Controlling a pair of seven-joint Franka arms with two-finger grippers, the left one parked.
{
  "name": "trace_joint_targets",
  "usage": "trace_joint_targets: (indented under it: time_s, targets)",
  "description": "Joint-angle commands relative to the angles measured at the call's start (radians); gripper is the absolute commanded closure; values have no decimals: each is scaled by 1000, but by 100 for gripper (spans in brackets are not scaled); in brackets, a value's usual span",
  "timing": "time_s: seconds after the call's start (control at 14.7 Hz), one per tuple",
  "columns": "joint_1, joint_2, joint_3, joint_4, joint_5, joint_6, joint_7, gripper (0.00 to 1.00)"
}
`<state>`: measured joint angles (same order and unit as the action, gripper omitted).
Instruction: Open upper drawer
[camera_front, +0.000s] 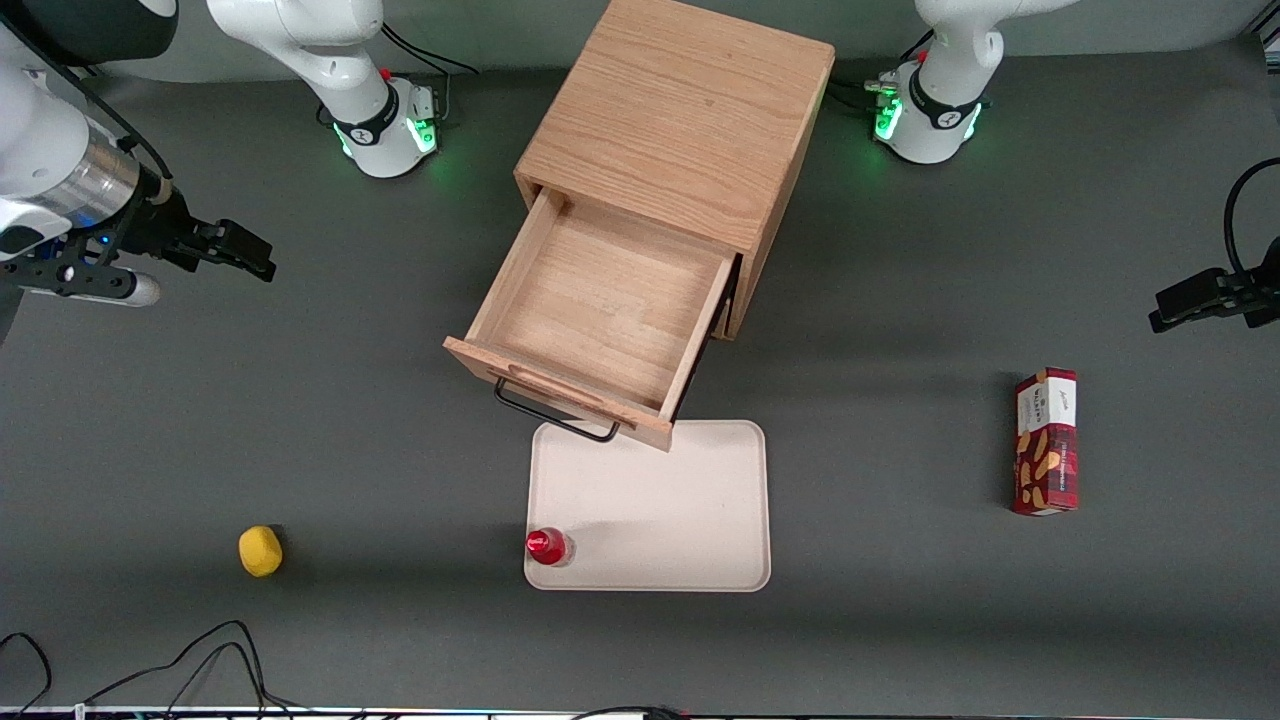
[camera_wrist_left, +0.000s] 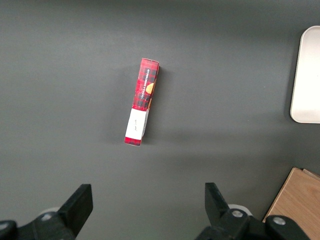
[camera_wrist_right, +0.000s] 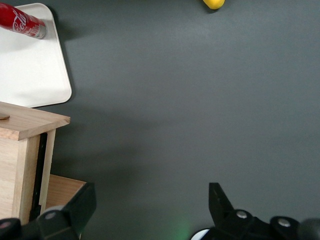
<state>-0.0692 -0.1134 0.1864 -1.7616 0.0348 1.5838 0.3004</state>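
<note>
The upper drawer (camera_front: 600, 320) of the light oak cabinet (camera_front: 680, 120) stands pulled far out toward the front camera, its shallow wooden tray bare and its thin black wire handle (camera_front: 553, 415) overhanging the rim of the white tray (camera_front: 690, 520). Judged from this position the opening appears complete, with nothing obvious left but to keep the arm clear. The gripper (camera_front: 235, 250) hangs above bare tabletop (camera_front: 900, 600) toward the working arm's end, at about 9 o'clock from the drawer and well apart from it; the right wrist view shows its fingers (camera_wrist_right: 222, 202) spread wide with nothing between them.

Surface: a dark grey matte tabletop. The cabinet sits near the middle, turned slightly askew. On the white tray, at about 6 o'clock from the drawer, a small red bottle (camera_front: 547, 546) stands near one corner. A yellow lemon-like object (camera_front: 260, 551) lies at about 8 o'clock from the drawer, toward the working arm's end; a red snack box (camera_front: 1047, 440) lies at about 4 o'clock, toward the parked arm's end. Black cables (camera_front: 200, 660) trail along the tabletop edge nearest the front camera
</note>
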Motion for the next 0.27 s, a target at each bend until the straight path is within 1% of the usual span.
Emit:
trace_joint_targets:
  time_s: [0.0,0.2]
  targets:
    - [-6,-5,4,-19,-12,19,-4,0]
    - [-3,7,7,-12,-18,35,-17,0]
